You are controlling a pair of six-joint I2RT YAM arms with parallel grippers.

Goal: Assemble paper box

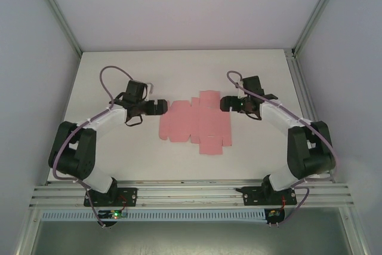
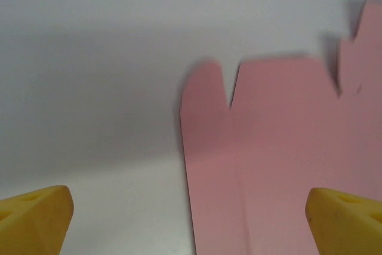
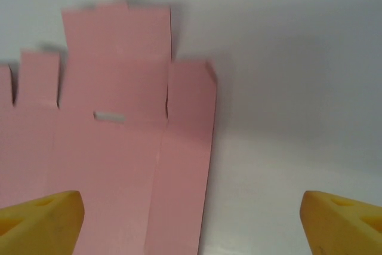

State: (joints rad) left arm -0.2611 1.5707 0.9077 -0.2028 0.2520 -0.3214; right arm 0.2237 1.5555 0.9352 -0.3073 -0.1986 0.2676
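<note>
The paper box [image 1: 197, 122] is a flat pink die-cut sheet with flaps and fold lines, lying mid-table. My left gripper [image 1: 163, 107] sits at the sheet's left edge and is open. In the left wrist view its yellow fingertips [image 2: 36, 219] stand wide apart, with the sheet's [image 2: 280, 147] left flap edge lying on the table between them. My right gripper [image 1: 224, 103] is at the sheet's right edge, also open. In the right wrist view the sheet [image 3: 113, 147] with its small slot lies below and to the left, its right edge between the spread fingertips [image 3: 346, 222].
The white table [image 1: 119, 153] is bounded by an aluminium frame rail [image 1: 191, 192] at the near edge and pale walls on the other sides. Both arm bases stand at the near edge.
</note>
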